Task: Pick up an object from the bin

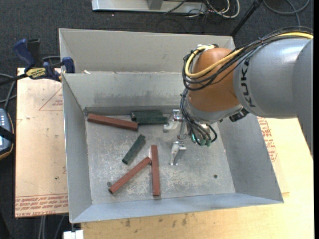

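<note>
One red-brown stick (155, 171), just view-left of pincer (174, 137), pincer released, empty

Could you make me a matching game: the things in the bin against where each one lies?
Things:
1. dark green block
2. small dark green bar
3. lone red-brown bar
4. pair of red-brown bars

Places:
A. near the front wall
B. back left
C. middle of the floor
D. at the back, beside the gripper

Pairs: 1-D, 2-C, 3-B, 4-A.
</note>
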Tool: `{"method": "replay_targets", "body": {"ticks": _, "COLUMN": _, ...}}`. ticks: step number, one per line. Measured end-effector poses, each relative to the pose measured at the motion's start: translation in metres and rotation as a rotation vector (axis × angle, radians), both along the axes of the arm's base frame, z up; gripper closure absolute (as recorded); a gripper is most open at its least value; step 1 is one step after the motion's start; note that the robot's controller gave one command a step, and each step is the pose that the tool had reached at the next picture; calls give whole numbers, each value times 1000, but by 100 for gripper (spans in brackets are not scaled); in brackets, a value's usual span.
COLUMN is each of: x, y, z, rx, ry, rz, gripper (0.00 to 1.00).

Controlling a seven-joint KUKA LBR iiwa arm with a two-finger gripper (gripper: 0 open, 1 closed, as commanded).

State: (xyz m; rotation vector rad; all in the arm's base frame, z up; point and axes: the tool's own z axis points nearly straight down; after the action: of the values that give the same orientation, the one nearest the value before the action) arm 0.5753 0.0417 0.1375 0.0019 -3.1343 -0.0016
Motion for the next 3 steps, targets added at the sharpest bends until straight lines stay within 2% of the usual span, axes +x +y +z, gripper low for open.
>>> {"method": "replay_targets", "body": {"ticks": 1, "x": 2, "y": 0, "z": 4, "rx": 0, "ry": -8, "rz": -1, "gripper": 0}}
{"method": "replay_targets", "body": {"ticks": 2, "x": -13, "y": 65, "z": -50, "rx": 1, "ry": -17, "rz": 46, "gripper": 0}}
{"method": "replay_targets", "body": {"ticks": 3, "x": -14, "y": 84, "z": -62, "rx": 2, "ry": -27, "rz": 63, "gripper": 0}}
